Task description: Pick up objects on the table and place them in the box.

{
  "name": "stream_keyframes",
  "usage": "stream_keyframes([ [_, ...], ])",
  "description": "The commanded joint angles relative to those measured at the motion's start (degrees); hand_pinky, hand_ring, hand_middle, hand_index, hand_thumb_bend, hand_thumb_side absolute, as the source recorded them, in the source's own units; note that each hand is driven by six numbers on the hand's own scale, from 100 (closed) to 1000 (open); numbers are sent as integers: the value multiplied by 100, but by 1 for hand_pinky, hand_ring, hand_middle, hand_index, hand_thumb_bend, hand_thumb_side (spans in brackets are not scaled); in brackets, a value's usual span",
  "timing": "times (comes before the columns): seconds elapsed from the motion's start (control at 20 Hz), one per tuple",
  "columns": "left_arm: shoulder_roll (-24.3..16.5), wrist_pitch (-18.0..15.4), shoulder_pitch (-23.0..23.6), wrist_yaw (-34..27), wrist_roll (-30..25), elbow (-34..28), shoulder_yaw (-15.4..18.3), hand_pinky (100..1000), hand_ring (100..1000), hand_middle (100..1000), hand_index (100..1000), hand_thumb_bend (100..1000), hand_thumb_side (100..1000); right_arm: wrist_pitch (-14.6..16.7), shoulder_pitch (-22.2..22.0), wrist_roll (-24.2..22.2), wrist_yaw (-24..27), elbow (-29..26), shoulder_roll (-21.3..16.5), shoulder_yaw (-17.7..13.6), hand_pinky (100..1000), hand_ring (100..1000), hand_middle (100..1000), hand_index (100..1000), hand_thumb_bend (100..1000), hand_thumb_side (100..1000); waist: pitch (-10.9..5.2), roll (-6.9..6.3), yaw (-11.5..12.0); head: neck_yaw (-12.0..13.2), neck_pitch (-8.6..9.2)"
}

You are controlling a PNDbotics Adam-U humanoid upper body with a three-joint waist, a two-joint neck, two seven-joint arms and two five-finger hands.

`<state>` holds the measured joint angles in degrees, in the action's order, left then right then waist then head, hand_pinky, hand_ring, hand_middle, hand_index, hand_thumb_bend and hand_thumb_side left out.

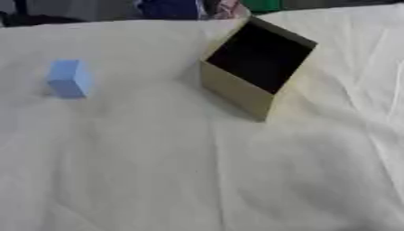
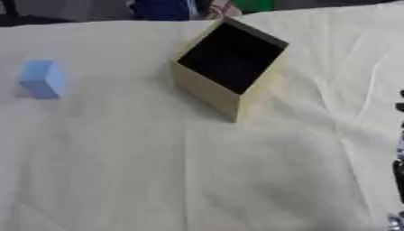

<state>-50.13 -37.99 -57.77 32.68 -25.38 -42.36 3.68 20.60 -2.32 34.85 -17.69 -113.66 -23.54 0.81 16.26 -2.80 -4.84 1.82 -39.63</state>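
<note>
A light blue block (image 1: 69, 79) stands on the cream cloth at the left, alone and untouched. An open tan cardboard box (image 1: 233, 92) sits at the centre right, turned corner-on, and I can make out nothing in its dark inside. A thin black and silver strip of my right hand or arm (image 2: 400, 171) shows at the right edge of the right eye view, far from both the block and the box. Too little of it shows to read its fingers. My left hand appears in neither view.
The wrinkled cream cloth (image 1: 197, 171) covers the whole table. Past the far edge are dark blue (image 1: 170, 9) and green (image 1: 262, 4) shapes.
</note>
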Motion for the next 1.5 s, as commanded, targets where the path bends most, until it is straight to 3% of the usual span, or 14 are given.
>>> stream_keyframes([
  [0.05,-10,-1398,-251,153,-1494,4,114,1000,1000,949,1000,677,622,7,65,-25,42,-93,-149,6,654,820,638,736,100,824,-69,-9,-18,89,111],
  [0.6,331,-1398,-504,501,-1627,126,34,1000,1000,952,1000,655,620,-26,126,-53,65,-93,-108,21,654,822,637,736,100,826,-4,-52,-77,193,184],
  [0.9,406,-1398,-536,215,-2468,259,-62,1000,1000,955,1000,646,631,-37,137,-56,75,-93,-99,22,654,822,637,736,100,826,1,-65,-96,222,199],
  [1.2,532,-1398,-510,370,-2656,365,-492,1000,1000,952,1000,650,633,-34,152,-66,90,-93,-96,29,654,822,636,736,100,827,4,-66,-129,270,224],
  [1.5,647,-1398,-511,620,-2658,362,-683,1000,1000,930,1000,678,617,-45,173,-83,101,-93,-80,34,653,823,636,736,100,828,19,-83,-182,306,238],
])
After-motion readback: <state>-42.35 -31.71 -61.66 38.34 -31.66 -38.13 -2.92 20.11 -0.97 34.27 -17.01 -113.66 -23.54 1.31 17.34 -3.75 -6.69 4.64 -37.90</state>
